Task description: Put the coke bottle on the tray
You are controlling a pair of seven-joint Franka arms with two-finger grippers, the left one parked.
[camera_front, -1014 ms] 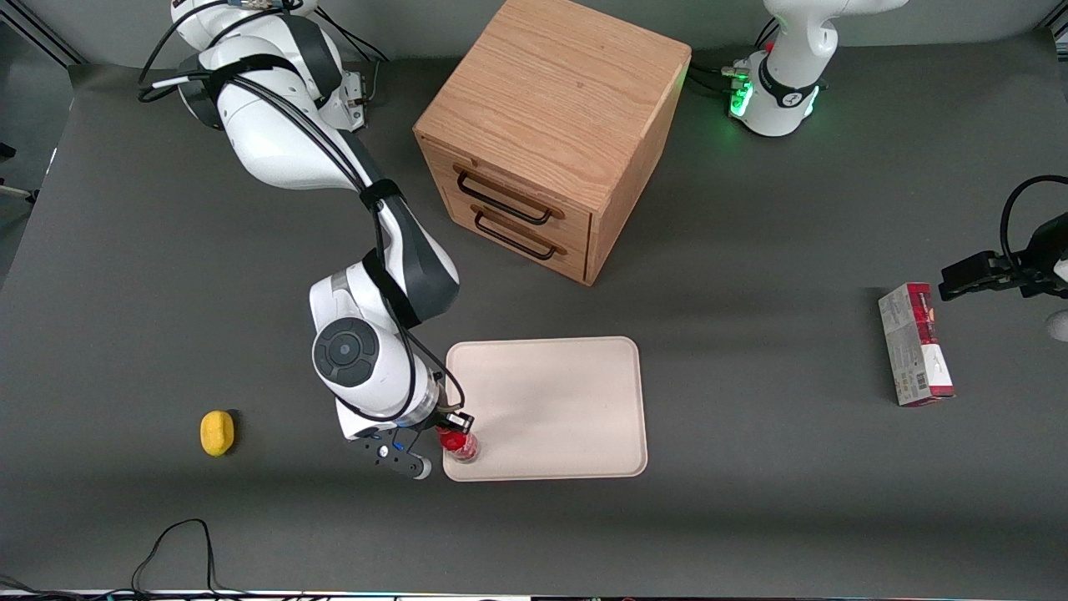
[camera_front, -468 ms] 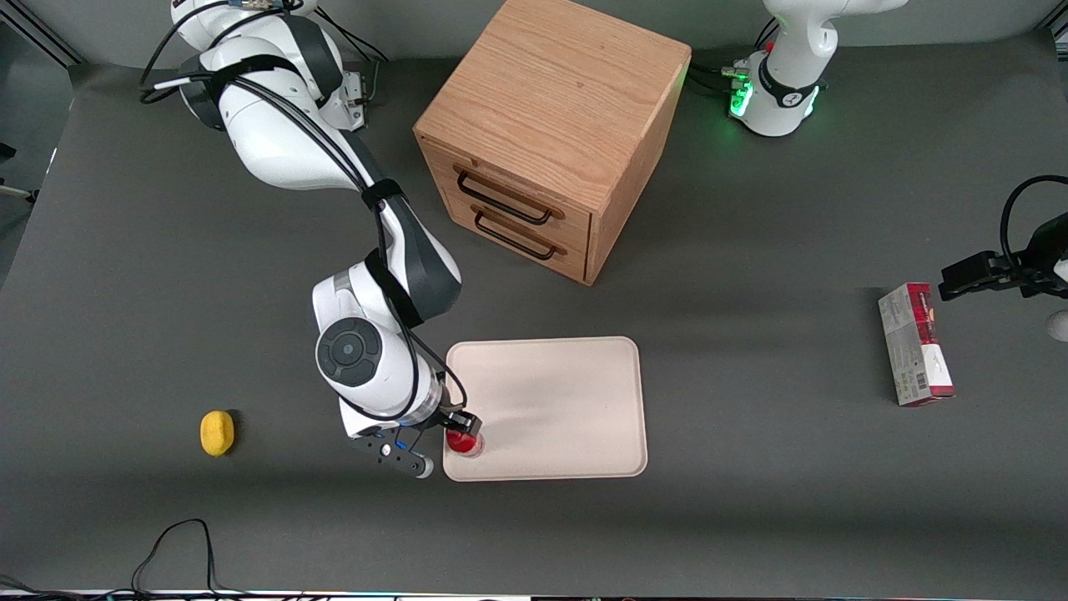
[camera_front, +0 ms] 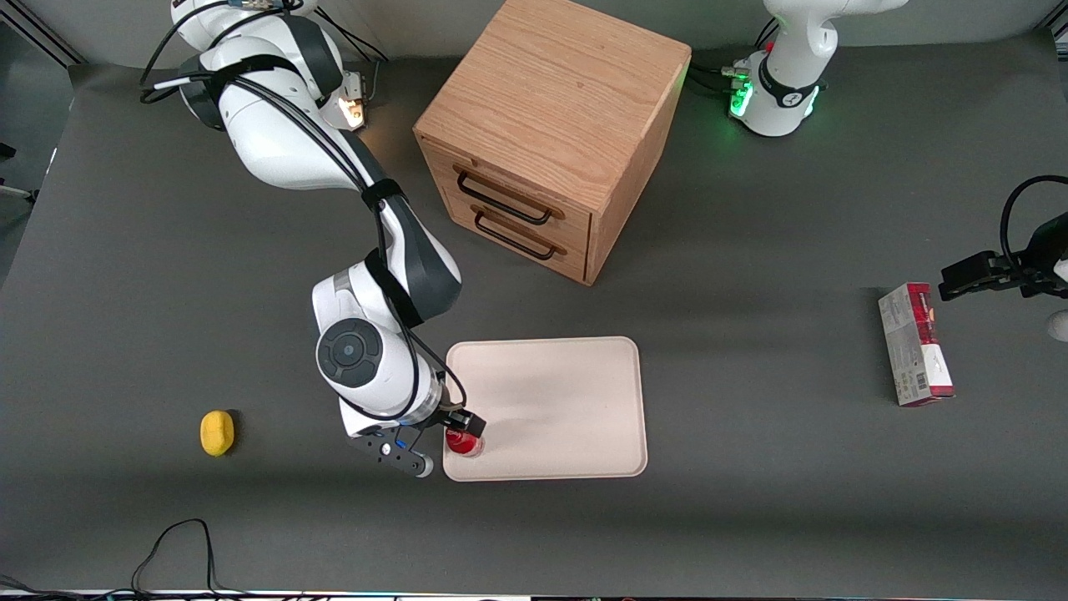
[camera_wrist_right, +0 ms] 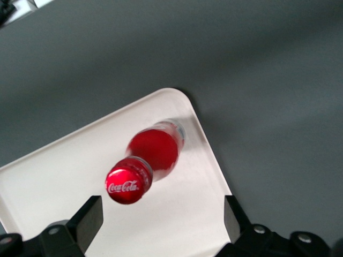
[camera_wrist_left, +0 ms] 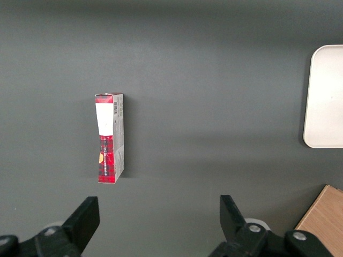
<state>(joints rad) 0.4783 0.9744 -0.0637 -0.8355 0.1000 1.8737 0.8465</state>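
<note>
1. Presently, the coke bottle (camera_front: 464, 443) stands upright on the tray (camera_front: 567, 401), in the tray's corner nearest the front camera and the working arm; lower middle of the front view.
2. End effector (camera_front: 448, 444): low over that same tray corner, fingers (camera_wrist_right: 88, 214) spread wide to either side of the bottle and clear of it, holding nothing.
3. Tray: cream-white, flat on the dark surface (camera_front: 751, 501), nearer the camera than the wooden drawer cabinet (camera_front: 551, 133).
4. Drawer cabinet: upper middle of the front view, two dark handles on its front.
5. Red-and-grey carton (camera_front: 915, 344): lying flat toward the parked arm's end of the surface.
6. Small yellow object (camera_front: 217, 432): toward the working arm's end, well apart from the tray.
</note>
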